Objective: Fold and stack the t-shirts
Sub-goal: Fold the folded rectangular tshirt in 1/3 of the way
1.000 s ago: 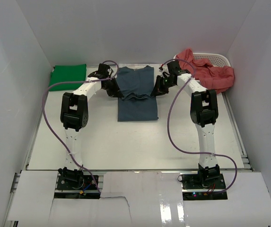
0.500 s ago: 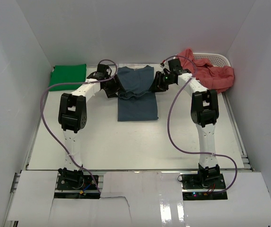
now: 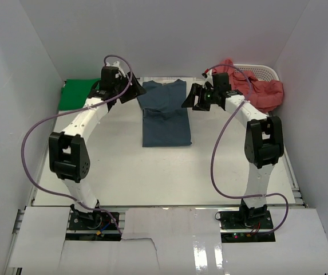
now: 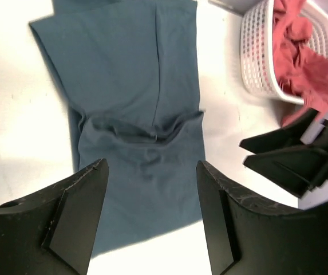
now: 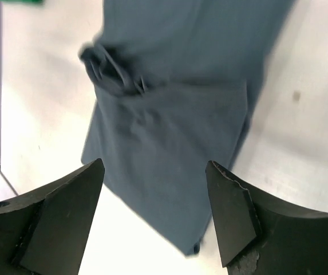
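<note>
The slate blue t-shirt [image 3: 165, 114] lies flat on the table [image 3: 152, 172], at the middle of its far half, folded into a long strip with a rumpled cross-fold about halfway along it. It sits between the two arms. In the top view the left end effector [image 3: 131, 91] hangs just beside the shirt's far left corner, and the right end effector [image 3: 190, 98] just beside its far right edge. Neither touches the cloth.

Both end effectors are spread wide and hold nothing. In the left wrist view the dark fingers [image 4: 75, 220] frame the rumpled cross-fold, with the shirt lying below them. In the right wrist view the fingers [image 5: 232, 220] likewise stand apart above the blue cloth.

Counted: one slate blue shirt and one bright green t-shirt [image 3: 75, 94], which lies folded in the far left corner of the table, well apart from the blue one. There is one white perforated basket [image 3: 262, 70] in the far right corner. Salmon red t-shirts [image 3: 258, 91] are heaped in it and spill over its near rim. How many red shirts the heap holds cannot be told.
</note>
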Robot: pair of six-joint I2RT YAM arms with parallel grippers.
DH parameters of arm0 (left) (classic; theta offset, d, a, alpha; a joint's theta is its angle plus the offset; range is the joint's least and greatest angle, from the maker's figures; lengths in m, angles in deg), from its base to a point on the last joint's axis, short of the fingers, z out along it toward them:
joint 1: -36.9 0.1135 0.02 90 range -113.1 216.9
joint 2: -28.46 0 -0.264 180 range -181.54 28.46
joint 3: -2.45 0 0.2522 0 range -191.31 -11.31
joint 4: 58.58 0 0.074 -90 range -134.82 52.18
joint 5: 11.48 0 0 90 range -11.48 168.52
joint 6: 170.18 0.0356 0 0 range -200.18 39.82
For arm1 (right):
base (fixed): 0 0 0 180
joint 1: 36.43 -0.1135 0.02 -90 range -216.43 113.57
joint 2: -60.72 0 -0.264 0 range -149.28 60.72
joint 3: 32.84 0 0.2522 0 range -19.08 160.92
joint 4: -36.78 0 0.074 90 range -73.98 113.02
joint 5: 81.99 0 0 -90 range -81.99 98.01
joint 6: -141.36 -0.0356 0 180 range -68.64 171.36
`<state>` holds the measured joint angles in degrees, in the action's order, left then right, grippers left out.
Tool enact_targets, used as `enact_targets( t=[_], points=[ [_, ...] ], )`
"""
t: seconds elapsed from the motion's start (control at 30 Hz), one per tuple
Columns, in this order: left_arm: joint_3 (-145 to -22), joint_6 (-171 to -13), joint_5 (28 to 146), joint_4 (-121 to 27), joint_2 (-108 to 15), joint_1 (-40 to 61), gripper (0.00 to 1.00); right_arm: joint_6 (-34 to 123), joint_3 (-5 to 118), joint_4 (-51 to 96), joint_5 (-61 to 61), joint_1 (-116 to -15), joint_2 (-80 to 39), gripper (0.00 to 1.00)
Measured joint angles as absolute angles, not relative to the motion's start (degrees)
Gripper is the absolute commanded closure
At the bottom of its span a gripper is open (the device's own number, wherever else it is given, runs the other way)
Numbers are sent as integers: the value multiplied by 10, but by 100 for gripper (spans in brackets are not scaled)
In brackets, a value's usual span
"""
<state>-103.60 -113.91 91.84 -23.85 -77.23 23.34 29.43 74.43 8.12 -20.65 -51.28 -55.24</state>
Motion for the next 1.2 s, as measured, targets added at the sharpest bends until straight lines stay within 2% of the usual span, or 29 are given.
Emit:
enact_targets(
  t=[0.17, 0.33, 0.47, 0.8, 1.2],
  points=[
    [-879, -1119, 939, -275, -678, 234, 27, 297, 608, 85, -222, -512, -510, 22],
    [-712, -1118, 952, -293, -657, 232, 27, 293, 493, 88, -239, -512, -498, 21],
    [-627, -1124, 960, -296, -652, 230, 27, 293, 458, 105, -248, -512, -469, 21],
    [-602, -1144, 975, -354, -641, 227, 27, 285, 438, 141, -263, -512, -470, 22],
    [-617, -1162, 978, -381, -671, 220, 27, 259, 440, 178, -288, -517, -498, 42]
  ],
)
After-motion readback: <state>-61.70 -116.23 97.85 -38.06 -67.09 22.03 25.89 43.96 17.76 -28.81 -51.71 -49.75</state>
